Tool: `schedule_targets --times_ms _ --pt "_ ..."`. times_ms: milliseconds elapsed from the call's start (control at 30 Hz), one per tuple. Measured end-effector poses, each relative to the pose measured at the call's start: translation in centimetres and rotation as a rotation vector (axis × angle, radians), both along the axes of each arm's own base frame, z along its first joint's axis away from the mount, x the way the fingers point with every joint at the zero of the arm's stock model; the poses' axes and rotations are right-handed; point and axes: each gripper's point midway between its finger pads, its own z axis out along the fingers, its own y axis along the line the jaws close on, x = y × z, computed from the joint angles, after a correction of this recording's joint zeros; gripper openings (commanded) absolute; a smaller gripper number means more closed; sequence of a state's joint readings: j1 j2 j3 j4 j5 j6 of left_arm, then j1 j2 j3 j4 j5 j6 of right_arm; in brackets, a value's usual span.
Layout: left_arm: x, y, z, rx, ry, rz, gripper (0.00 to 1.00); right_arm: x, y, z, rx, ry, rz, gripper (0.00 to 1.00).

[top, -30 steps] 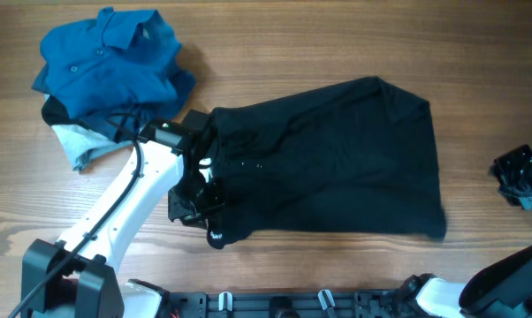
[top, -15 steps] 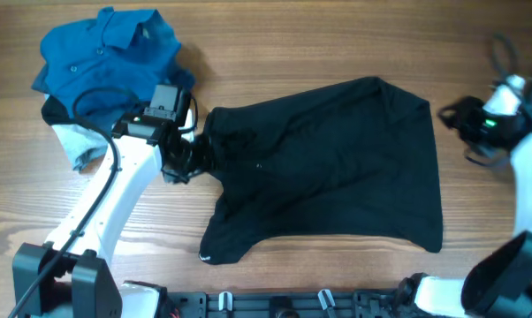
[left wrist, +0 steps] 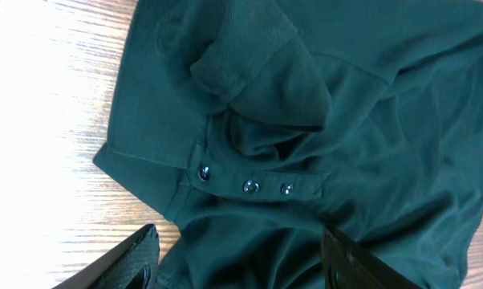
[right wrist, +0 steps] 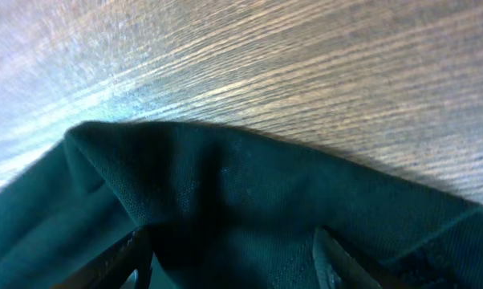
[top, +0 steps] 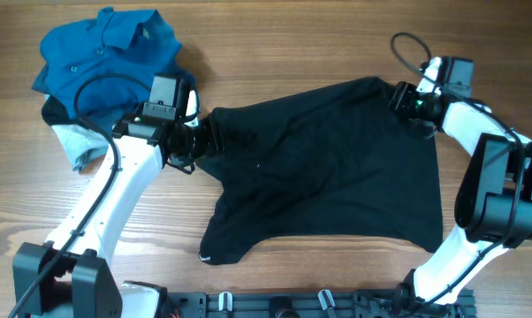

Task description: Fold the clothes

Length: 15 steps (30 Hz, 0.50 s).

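One shirt (top: pixel 107 55) lay seemingly folded at ten o'clock — the polo (top: pixel 328 177) unfolded, left gripper (top: pixel 198 146) and right gripper (top: pixel 406 100) spread-jawed at its edges.

The shirt (right wrist: pixel 249 201) fills the lower half of the frame, dark green in this light (a fine knit shows up close). Its upper edge runs from a rounded corner at the left down to a stitched hem at the far right. Above it lies the bare wood-grain surface (right wrist: pixel 265 64), glaring pale toward the upper left. The claw (right wrist: pixel 232 258) is spread wide. Its fingers (right wrist: pixel 125 258) show only as dark tips at the bottom edge, both over the cloth; contact cannot be told.
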State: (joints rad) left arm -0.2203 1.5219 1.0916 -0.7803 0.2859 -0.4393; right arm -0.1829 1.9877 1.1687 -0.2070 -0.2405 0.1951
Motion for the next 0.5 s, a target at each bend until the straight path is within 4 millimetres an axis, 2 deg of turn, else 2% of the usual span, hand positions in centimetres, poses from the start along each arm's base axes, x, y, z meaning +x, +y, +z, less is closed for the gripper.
schedule_targets --times_ms 133,267,300,400,433,500 --pt "0.11 -0.09 0.07 -0.005 -0.005 -0.001 0.66 0.13 0.34 -0.43 -0.167 0.010 0.062 0.57" --pt "0.13 -0.11 0.08 -0.005 -0.006 -0.002 0.69 0.17 0.34 -0.69 -0.283 0.022 0.090 0.46" --pt "0.14 -0.10 0.08 -0.005 -0.006 -0.002 0.69 0.18 0.33 -0.69 -0.291 0.023 0.092 0.40" --pt "0.14 -0.10 0.08 -0.005 -0.006 -0.002 0.71 0.18 -0.08 -0.72 -0.331 0.028 0.086 0.08" --pt "0.13 -0.11 0.08 -0.005 -0.006 -0.002 0.72 0.17 -0.21 -0.73 -0.340 0.030 0.080 0.04" --pt "0.13 -0.11 0.08 -0.005 -0.006 -0.002 0.71 0.13 -0.52 -0.71 -0.343 0.034 0.049 0.04"
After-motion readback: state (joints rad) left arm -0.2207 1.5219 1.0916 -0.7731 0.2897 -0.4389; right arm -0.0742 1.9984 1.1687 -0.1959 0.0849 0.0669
